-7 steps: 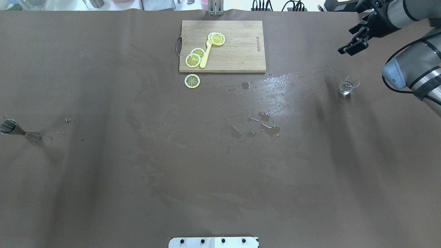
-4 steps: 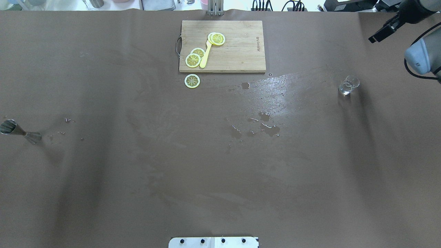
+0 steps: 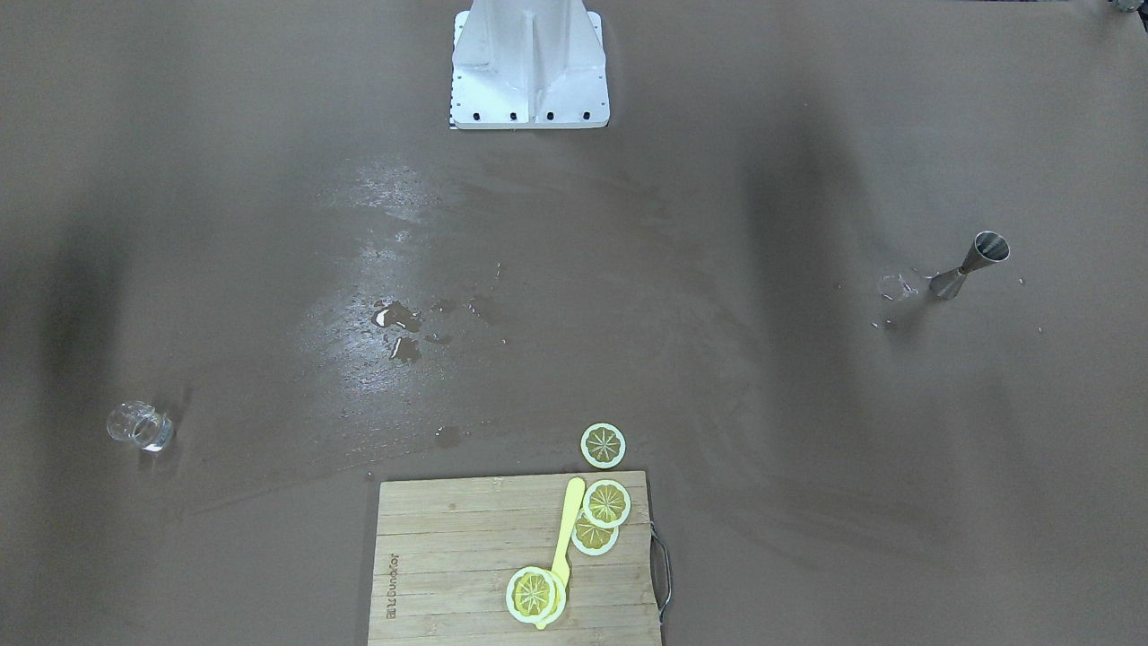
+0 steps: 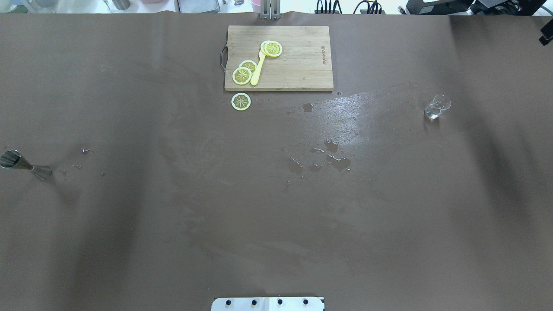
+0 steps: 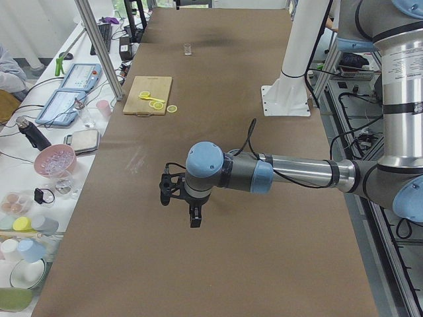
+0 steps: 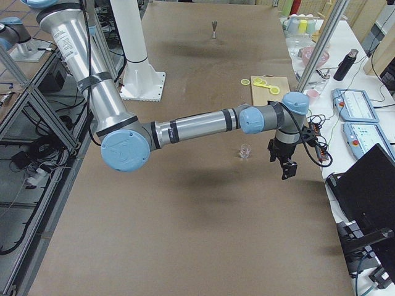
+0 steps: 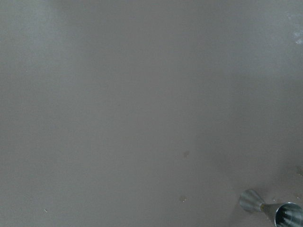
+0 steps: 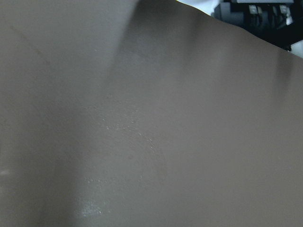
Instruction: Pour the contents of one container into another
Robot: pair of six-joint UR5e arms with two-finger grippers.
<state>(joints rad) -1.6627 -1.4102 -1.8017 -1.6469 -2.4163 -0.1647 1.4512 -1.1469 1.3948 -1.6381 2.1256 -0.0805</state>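
Brown sheeting (image 4: 173, 216) covered the long work table, and neither container was in the robot's grasp. At the left end, the left gripper (image 5: 182, 201) hung above bare table, carrying nothing. Whether its fingers stood apart or together could not be told from the side view. The steel measuring cup (image 4: 23, 165) stood upright on the table by itself, at the edge of the left wrist camera's view. Mid-table at the far side lay a cutting board (image 4: 298, 60) with lemon slices (image 4: 242, 76), and nearer were small puddles (image 4: 339, 162) on a wet sheen. Further right the small glass (image 4: 437, 106) stood upright and untouched, its contents too faint to judge. The right gripper (image 6: 282, 161) hovered beyond it, clear of it and empty, its fingers wide apart. The spills suggested liquid had been handled, but no pour was under way.
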